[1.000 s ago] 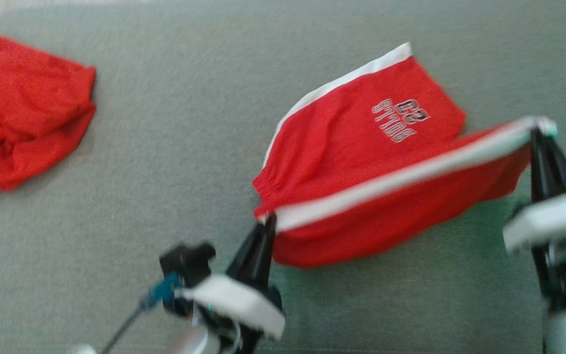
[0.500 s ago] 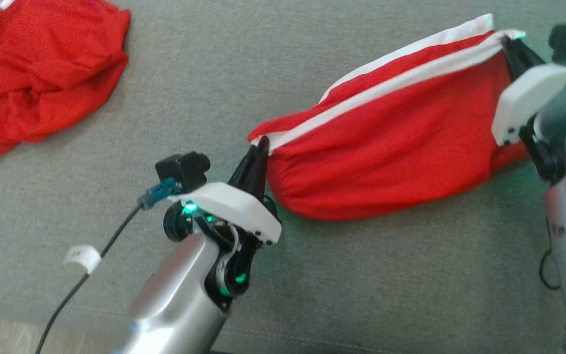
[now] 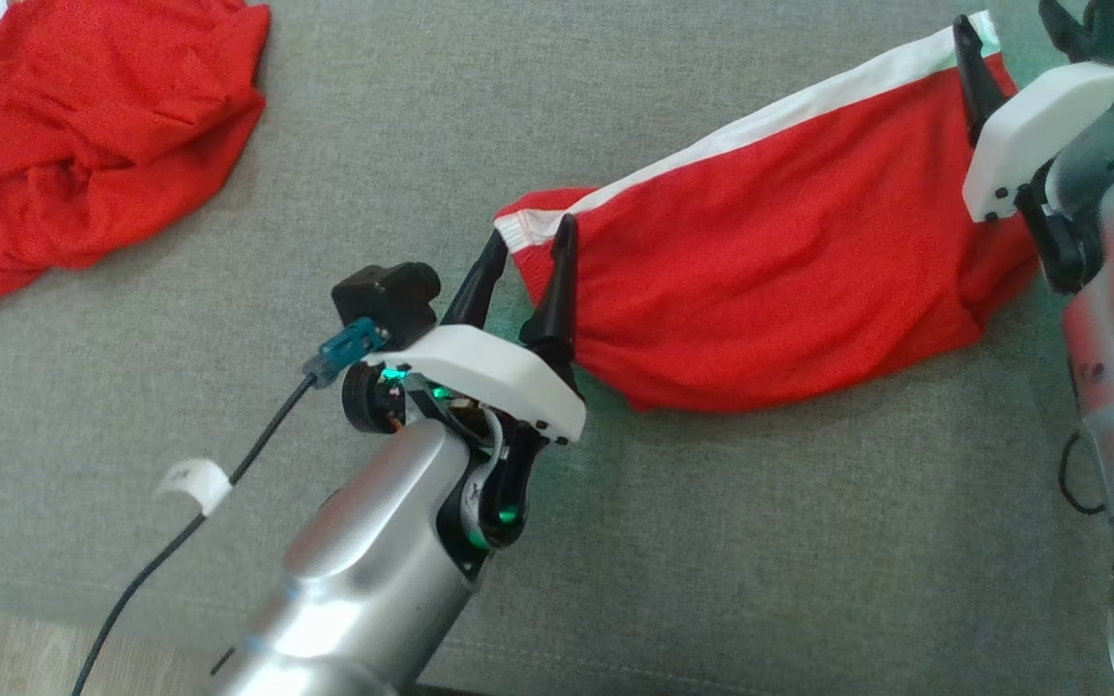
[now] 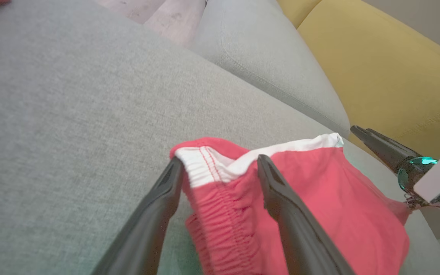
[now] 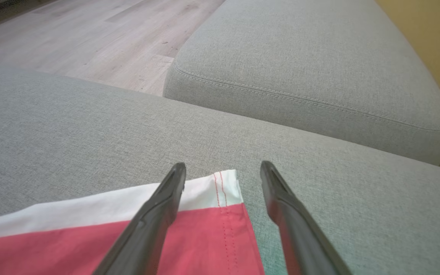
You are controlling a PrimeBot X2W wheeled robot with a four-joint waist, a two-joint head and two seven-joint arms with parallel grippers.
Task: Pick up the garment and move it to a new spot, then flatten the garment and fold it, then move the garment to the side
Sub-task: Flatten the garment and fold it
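Two red cloths lie on the grey fabric sofa seat (image 3: 402, 145). The folded red shorts with a white side stripe (image 3: 789, 242) sit toward 2 o'clock in the head view. A crumpled red garment (image 3: 83, 126) at 10 o'clock is cut off by the frame edge. Both grippers stand apart: the left gripper (image 4: 219, 159) straddles the elastic waistband corner, and the right gripper (image 5: 223, 165) is over the striped hem corner. The left wrist view adds yellow upholstery (image 4: 388, 65) at 2 o'clock, and the right wrist view adds wooden floor (image 5: 90, 38) at 11 o'clock.

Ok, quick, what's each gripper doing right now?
Left gripper: open, astride the waistband corner of the red shorts, gripping nothing.
Right gripper: open, astride their white-trimmed hem corner, gripping nothing.
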